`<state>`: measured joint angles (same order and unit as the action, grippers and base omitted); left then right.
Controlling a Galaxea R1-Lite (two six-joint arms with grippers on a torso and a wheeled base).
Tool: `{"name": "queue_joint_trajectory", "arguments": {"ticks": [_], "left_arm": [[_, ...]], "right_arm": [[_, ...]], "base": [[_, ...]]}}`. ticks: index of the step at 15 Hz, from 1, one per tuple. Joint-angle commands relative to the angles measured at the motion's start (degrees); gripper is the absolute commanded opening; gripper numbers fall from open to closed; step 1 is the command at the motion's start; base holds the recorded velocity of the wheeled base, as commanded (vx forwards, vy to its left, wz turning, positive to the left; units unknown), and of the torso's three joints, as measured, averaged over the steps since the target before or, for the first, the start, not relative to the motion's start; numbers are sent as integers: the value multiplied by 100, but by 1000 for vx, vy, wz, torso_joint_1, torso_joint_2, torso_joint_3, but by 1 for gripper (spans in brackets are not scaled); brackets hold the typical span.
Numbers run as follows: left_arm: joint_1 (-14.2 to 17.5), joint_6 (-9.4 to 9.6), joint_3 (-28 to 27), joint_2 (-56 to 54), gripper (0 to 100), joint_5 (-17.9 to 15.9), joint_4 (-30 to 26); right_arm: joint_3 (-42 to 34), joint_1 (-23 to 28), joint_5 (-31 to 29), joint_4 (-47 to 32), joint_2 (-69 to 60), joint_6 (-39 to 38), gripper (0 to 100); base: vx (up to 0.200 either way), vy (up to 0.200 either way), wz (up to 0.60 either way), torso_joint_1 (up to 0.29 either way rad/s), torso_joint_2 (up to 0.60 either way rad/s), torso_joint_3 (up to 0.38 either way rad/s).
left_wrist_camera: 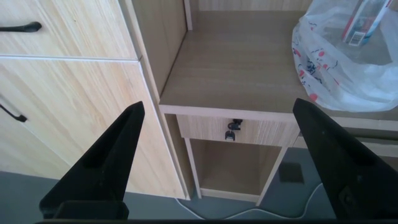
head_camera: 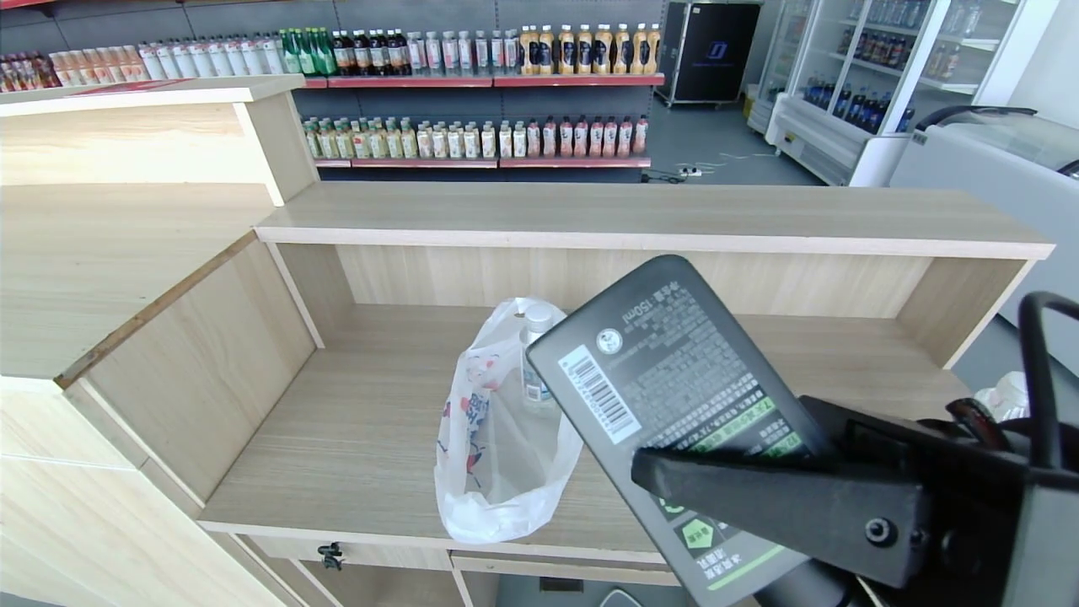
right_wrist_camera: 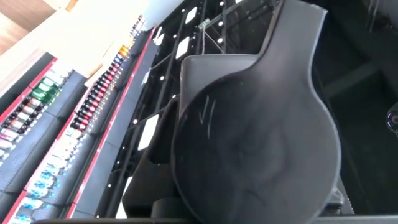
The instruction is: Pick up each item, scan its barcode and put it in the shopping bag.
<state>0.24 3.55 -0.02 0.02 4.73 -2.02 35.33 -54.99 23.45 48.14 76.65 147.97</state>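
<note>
Dark flat bottle (head_camera: 674, 362), gripped at its lower end by the right claw (head_camera: 674, 485), hangs raised before the surface (head_camera: 337, 438), long axis slanting up-left, and we note the shopping bag (head_camera: 497, 438) just left of it; left claw (left_wrist_camera: 217, 104) spread wide, empty.

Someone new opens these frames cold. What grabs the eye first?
The dark grey container looms close in the head view, clamped in the right gripper with its barcode facing the camera. Behind it, the white shopping bag sits on the wooden counter with a clear bottle standing inside. The left gripper hangs open off the counter's front edge.
</note>
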Motion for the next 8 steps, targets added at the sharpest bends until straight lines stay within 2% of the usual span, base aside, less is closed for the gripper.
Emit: {"name": "queue_joint_trajectory", "arguments": {"ticks": [1,3,4,5,6,7,8], "left_arm": [[2,-3,2,-2,100,2,0],[2,-3,2,-2,100,2,0],[2,-3,2,-2,100,2,0],[2,-3,2,-2,100,2,0],[2,-3,2,-2,100,2,0],[2,-3,2,-2,100,2,0],[2,-3,2,-2,100,2,0]], "right_arm": [[18,41,1,11,-89,-40,0],[246,278,-78,11,-124,-673,0],[422,410,-271,-15,-124,-1561,0],[493,577,-711,-147,-142,-2897,0],[431,885,-1264,-551,-204,-4435,0],[466,1157,-1511,-1140,-406,-5542,0],[484,1360,-1537,-1457,-546,-5990,0]], "base": [[0,0,0,0,0,0],[0,0,0,0,0,0],[0,0,0,0,0,0],[0,0,0,0,0,0],[0,0,0,0,0,0],[0,0,0,0,0,0],[0,0,0,0,0,0]]}}
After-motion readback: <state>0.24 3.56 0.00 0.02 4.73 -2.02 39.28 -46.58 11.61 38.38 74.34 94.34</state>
